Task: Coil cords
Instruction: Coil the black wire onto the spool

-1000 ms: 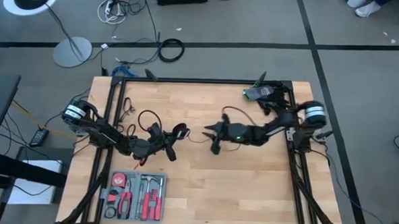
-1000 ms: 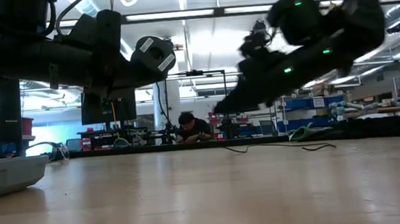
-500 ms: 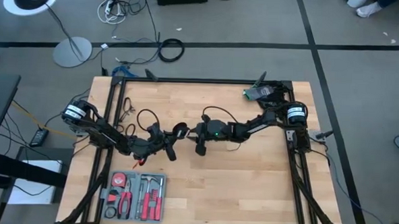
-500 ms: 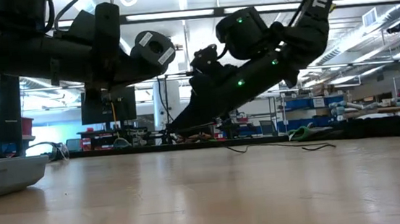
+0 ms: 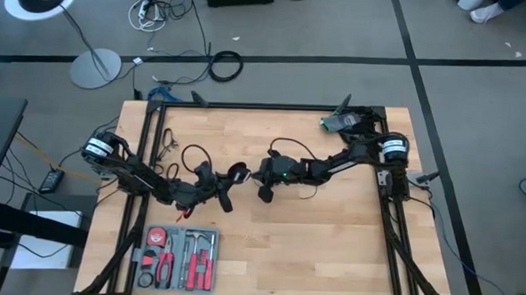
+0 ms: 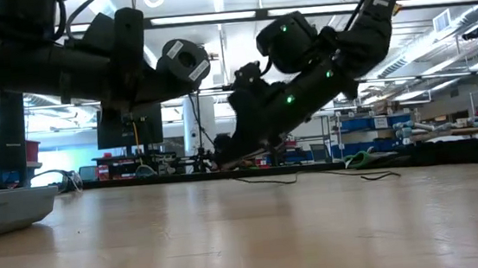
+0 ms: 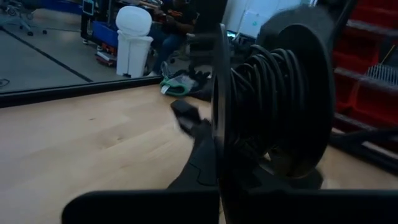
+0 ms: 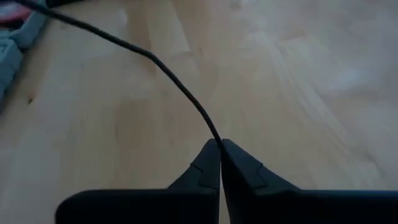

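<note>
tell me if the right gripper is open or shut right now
Shut on the cord. In the right wrist view the right gripper has its fingertips pressed together, with the thin black cord running out from between them.

The high camera looks straight down on the whole table [image 5: 330,248]. The low one sits at tabletop height, facing level toward 12 o'clock into the room. Each wrist camera looks closely past its fingers; all share the wooden top.

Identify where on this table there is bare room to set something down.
Bare wood lies between the tool tray and the table's right edge, and along the far edge above both grippers. The middle is crowded: left gripper, right gripper, cord.
</note>
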### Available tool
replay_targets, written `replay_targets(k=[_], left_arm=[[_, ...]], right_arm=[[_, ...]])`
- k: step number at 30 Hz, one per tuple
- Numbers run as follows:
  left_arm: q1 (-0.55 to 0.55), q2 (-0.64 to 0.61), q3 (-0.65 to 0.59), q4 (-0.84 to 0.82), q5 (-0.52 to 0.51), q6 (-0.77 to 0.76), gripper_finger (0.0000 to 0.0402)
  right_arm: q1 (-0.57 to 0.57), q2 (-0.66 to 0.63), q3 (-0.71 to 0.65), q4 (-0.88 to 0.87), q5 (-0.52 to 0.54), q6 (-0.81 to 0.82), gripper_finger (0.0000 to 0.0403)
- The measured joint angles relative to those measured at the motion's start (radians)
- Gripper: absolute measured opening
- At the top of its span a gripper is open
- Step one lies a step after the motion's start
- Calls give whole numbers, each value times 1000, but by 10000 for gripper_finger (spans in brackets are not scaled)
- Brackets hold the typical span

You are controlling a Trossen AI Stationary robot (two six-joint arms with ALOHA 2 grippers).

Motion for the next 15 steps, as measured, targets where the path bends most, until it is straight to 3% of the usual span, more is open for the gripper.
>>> replay_targets(k=[8, 15], left_arm=[[0, 0, 0, -93, -9, -18, 0], [0, 0, 0, -153, -19, -53, 0]], right_arm=[[1, -218, 0, -393, 48, 48, 2], [1, -386, 7, -476, 52, 59, 1]])
